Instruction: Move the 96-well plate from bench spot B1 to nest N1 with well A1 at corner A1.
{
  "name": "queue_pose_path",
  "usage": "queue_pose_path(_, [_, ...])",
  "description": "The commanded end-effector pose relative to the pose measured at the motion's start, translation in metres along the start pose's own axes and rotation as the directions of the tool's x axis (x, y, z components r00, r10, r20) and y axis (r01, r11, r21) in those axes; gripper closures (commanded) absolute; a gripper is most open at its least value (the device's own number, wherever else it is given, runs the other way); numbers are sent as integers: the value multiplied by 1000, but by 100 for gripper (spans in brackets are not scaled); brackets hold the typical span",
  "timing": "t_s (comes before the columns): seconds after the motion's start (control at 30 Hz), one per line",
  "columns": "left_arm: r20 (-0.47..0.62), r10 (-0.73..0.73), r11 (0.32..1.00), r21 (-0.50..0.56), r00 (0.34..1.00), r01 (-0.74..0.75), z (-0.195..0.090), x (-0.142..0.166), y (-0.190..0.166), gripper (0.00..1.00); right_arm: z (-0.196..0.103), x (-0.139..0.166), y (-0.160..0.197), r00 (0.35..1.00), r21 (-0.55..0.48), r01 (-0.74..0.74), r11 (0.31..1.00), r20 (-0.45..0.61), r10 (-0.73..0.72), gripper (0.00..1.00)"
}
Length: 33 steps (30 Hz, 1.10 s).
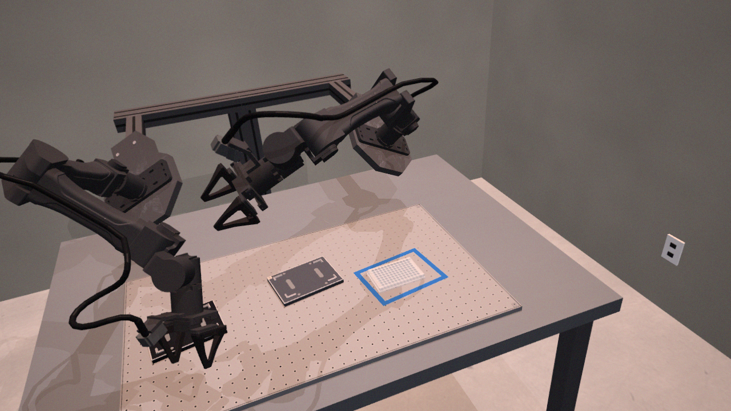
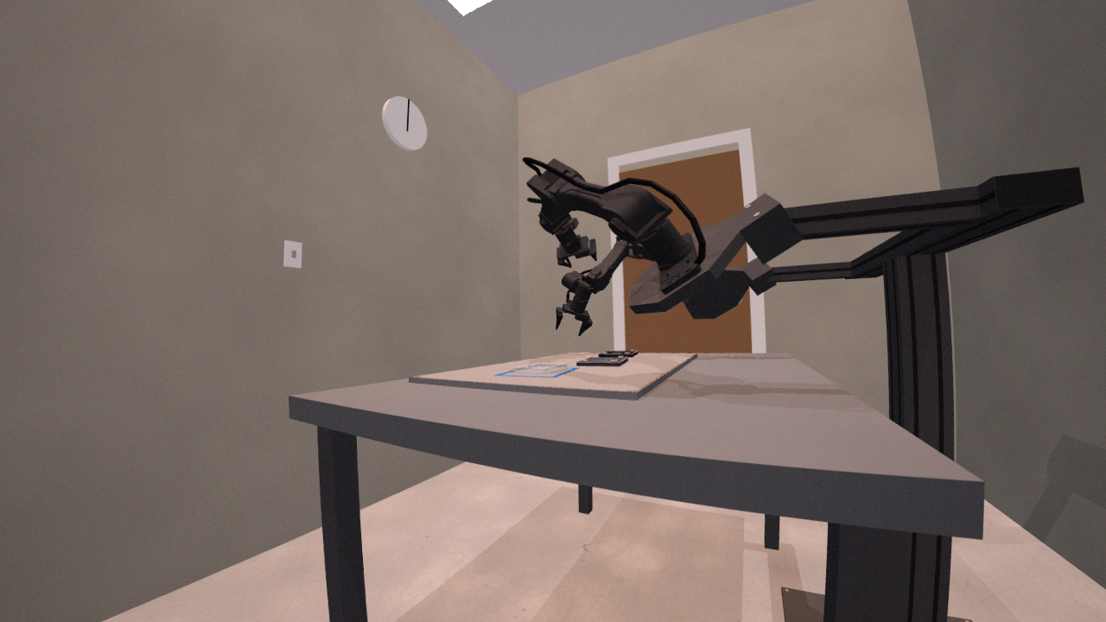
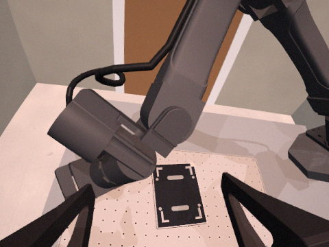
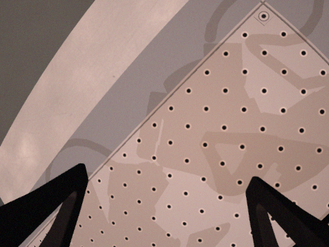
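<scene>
The clear 96-well plate (image 1: 396, 272) lies flat inside the blue-taped bench spot on the pegboard; it also shows in the exterior view (image 2: 547, 366). I cannot make out its cut corner. A black plate nest (image 1: 305, 279) with white corner marks lies beside the spot, and a second dark plate shows in the left wrist view (image 3: 178, 195). My left gripper (image 1: 232, 201) is open and empty, high above the board behind the nest. My right gripper (image 1: 189, 357) is open and empty, pointing down well above bare pegboard near the board's corner.
The right arm (image 3: 183, 73) fills the upper part of the left wrist view. The right wrist view shows the pegboard corner (image 4: 262, 16) and the grey table edge beyond it. A dark gantry frame (image 1: 229, 102) carries both arms behind the table.
</scene>
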<state>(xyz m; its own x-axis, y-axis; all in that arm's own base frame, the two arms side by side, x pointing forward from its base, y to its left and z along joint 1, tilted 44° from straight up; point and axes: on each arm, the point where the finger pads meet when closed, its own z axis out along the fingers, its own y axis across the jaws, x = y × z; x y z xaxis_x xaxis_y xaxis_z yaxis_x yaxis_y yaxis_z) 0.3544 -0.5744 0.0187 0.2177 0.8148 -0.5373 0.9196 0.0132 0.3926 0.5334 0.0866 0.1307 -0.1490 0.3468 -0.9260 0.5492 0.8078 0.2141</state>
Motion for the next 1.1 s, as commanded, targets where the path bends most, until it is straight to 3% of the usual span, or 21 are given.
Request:
queue_pose_path(0.0, [14,6,1000,-3,1000,-6,-3,-8,-1,0,-4,-5,5,1000,-13,-10,1000,7,10,0])
queue_pose_path(0.57, [14,6,1000,-3,1000,-6,-3,-8,-1,0,-4,-5,5,1000,-13,-10,1000,7,10,0])
queue_pose_path(0.83, [49,-34,994,-106,998,39,-13,-11,17,0,-4,-5,5,1000,-13,-10,1000,7,10,0])
queue_pose_path(1.07, [21,-108,972,-207,994,110,-36,21,23,0,-4,-5,5,1000,-13,-10,1000,7,10,0])
